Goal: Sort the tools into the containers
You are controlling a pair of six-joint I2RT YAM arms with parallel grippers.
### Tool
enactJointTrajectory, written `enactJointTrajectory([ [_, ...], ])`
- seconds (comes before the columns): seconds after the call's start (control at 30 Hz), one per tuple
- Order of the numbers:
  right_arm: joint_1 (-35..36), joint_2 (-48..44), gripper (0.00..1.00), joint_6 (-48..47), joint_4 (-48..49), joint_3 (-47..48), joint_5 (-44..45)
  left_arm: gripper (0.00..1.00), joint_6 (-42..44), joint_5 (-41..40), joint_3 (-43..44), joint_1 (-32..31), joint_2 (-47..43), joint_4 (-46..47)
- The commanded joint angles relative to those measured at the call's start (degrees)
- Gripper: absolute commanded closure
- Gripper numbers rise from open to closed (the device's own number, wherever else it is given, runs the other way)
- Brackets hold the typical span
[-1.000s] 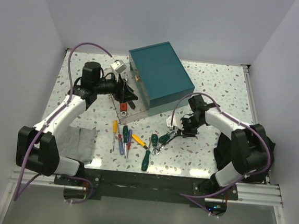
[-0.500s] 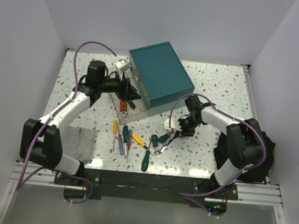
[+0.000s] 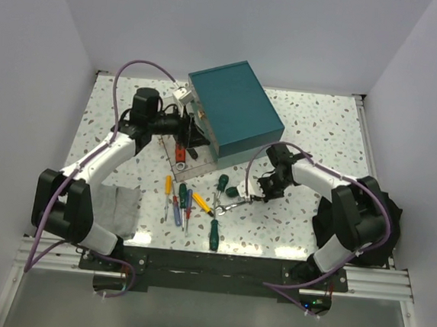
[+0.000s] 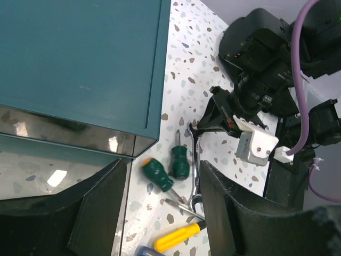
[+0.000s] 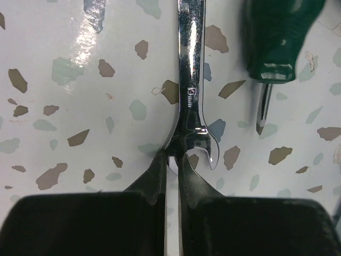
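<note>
The right gripper point(image 5: 171, 160) is pinched tight on the forked end of a slim, mirror-bright steel wrench point(image 5: 190, 80) lying flat on the speckled tabletop point(image 5: 69, 106) — just off to that hand's right sits a stubby screwdriver point(image 5: 277, 37) with a glossy green handle. The left gripper point(image 4: 165, 213) hangs with its black fingers spread wide and nothing between them, over the clear plastic drawer point(image 3: 199, 168) that sticks out of the boxy teal cabinet point(image 3: 235, 107). Under that hand a small red-and-silver tool point(image 3: 181, 157) lies in the drawer — the other screwdrivers point(image 3: 178, 204) lie loose on the table, nearer the arm bases.
</note>
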Motion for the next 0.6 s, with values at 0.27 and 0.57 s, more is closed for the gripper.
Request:
enactJointTrajectory([
  [0.27,0.52,-15.4,1.0,1.73,9.89,-18.63,2.97,0.38,3.28,-0.42,3.13,-9.05,8.25,1.57],
  [0.57,0.52,-28.41,1.0,3.93,15.96,-27.33,4.46,0.4,15.67,-2.62,8.75,-18.1,17.74,-8.7],
])
